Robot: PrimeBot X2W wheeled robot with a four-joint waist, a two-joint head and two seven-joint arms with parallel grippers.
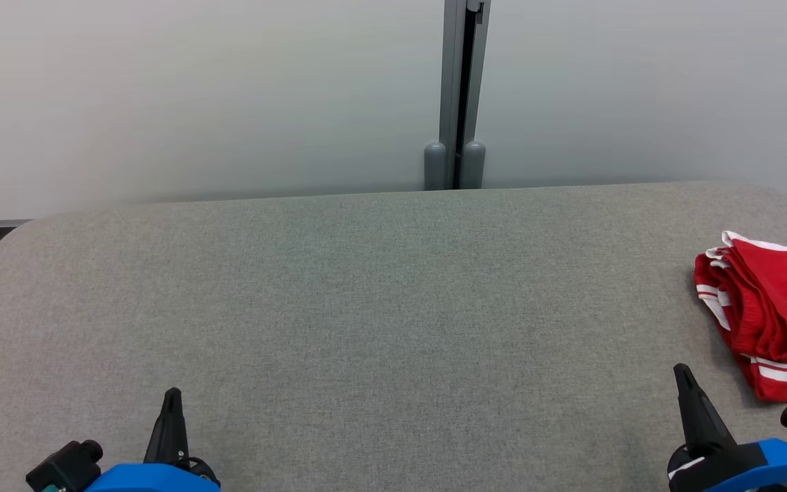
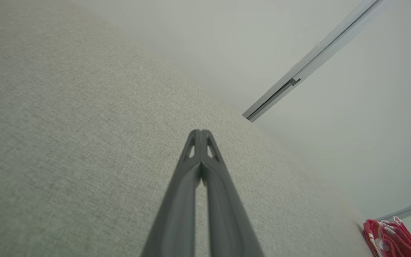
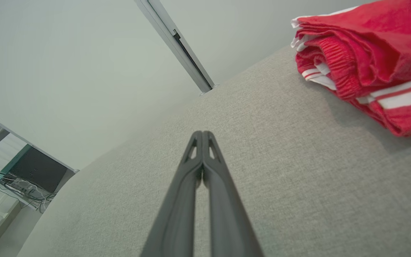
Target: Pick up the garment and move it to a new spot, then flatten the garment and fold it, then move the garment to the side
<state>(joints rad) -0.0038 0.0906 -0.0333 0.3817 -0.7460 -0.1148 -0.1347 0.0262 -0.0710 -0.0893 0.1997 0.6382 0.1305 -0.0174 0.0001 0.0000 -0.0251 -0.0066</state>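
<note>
The garment (image 1: 772,311) is red with white stripes and lies folded at the table's right edge; it also fills the upper right of the right wrist view (image 3: 366,53) and peeks in at the lower right of the left wrist view (image 2: 391,237). My right gripper (image 1: 682,372) is shut and empty, just left of and nearer than the garment, apart from it; its tips meet in its wrist view (image 3: 202,134). Low on the left, my left gripper (image 1: 173,395) is shut on nothing, its tips together (image 2: 201,132), far from the garment.
The grey fabric-covered table (image 1: 366,301) spreads wide between the grippers. A pale wall with a grey vertical post (image 1: 460,96) stands behind the far edge. A dark box with cables (image 3: 36,169) sits off the table's left end.
</note>
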